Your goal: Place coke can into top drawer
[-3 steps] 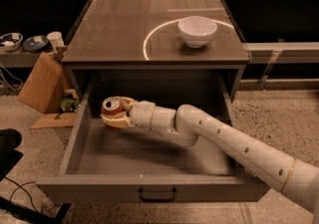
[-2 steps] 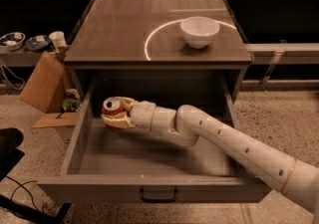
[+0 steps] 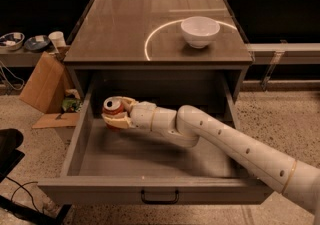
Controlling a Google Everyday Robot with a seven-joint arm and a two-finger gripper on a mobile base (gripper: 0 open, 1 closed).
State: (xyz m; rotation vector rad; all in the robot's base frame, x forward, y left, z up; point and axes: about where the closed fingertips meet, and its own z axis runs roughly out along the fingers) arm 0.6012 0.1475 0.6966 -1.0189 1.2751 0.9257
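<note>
The brown surface (image 3: 125, 29) tops a cabinet, and the top drawer (image 3: 160, 189) stands pulled open under its front edge. A pale arm (image 3: 235, 144) reaches in from the right front corner. A white bowl (image 3: 200, 31) sits near the surface's right edge. The tool (image 3: 116, 114) opens around the upright coke can (image 3: 114, 105) inside the drawer, near its left wall.

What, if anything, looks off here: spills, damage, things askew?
Nothing stands out. The tool opens around the coke can inside the open top drawer, near its left wall. The white bowl sits upright on the cabinet top. No spill or damage shows.
</note>
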